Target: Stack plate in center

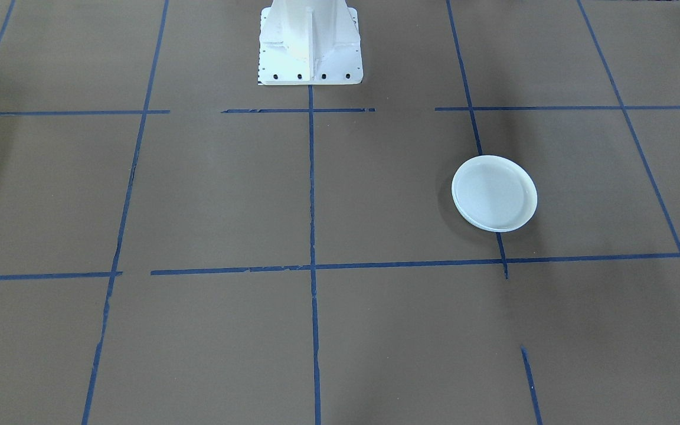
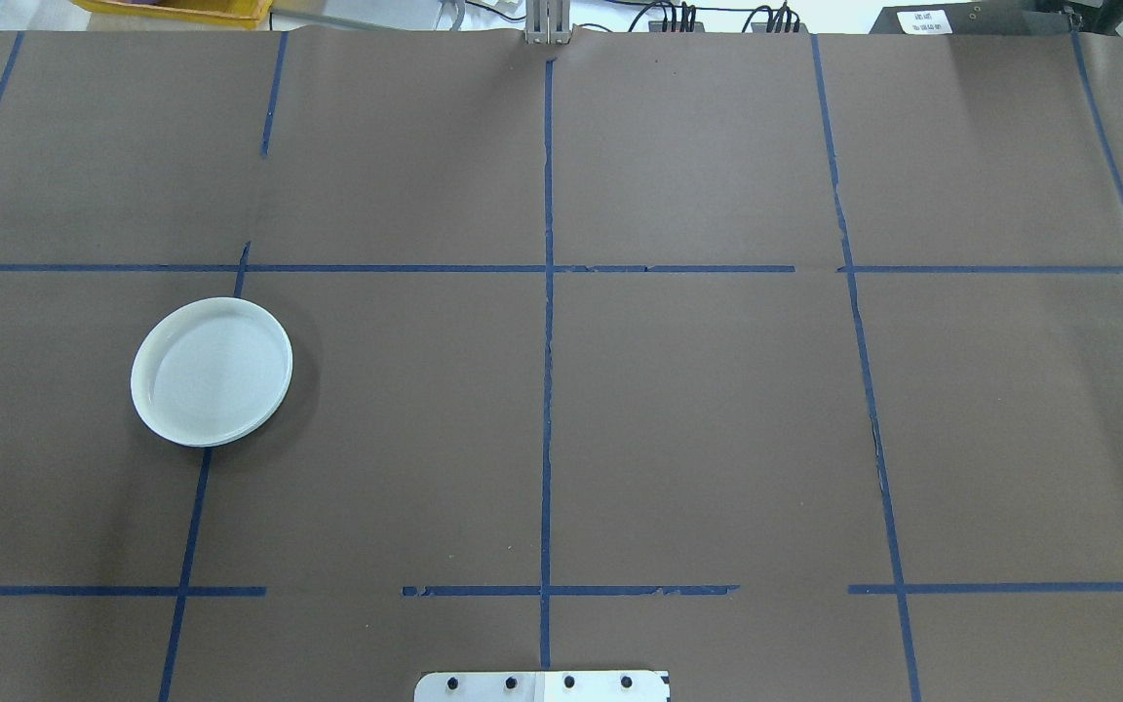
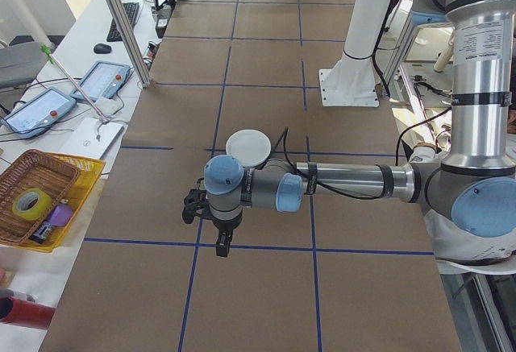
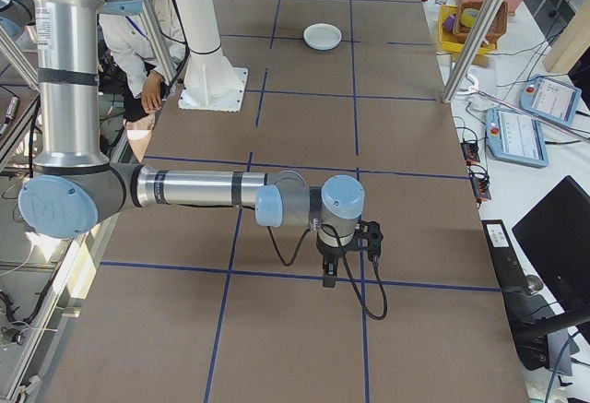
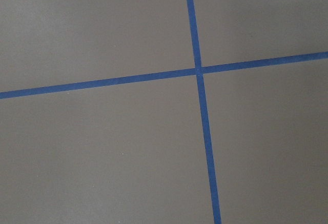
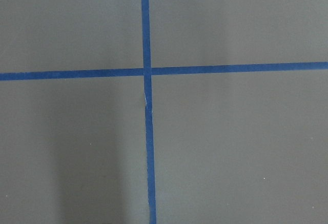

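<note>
one stack of plates [image 2: 212,371] is all that sits on the brown table [image 2: 698,419], and it looks like two or more nested pale plates, since a second rim peeks out along the lower edge in both fixed views. judged from its look, the top plate is stiff, light and smooth, probably slippery at the glaze and liable to chip if dropped; the shallow upturned rim is the only place to take hold, pinched across its lip from the side nearest the arm. the flat middle offers no purchase.

it is round, shallow, pale bluish white, with a slightly raised rim and a soft shine; specks are too faint to make out.

in the overhead view it lies at about 9 o'clock from the table's middle, over a blue tape line [image 2: 193,517], on the robot's left.

the left gripper [image 3: 219,235] hangs over a tape crossing, near the stack but apart from it; the right gripper [image 4: 330,265] hangs well away. both show only in side views, so whether their jaws are spread or closed cannot be told.
</note>
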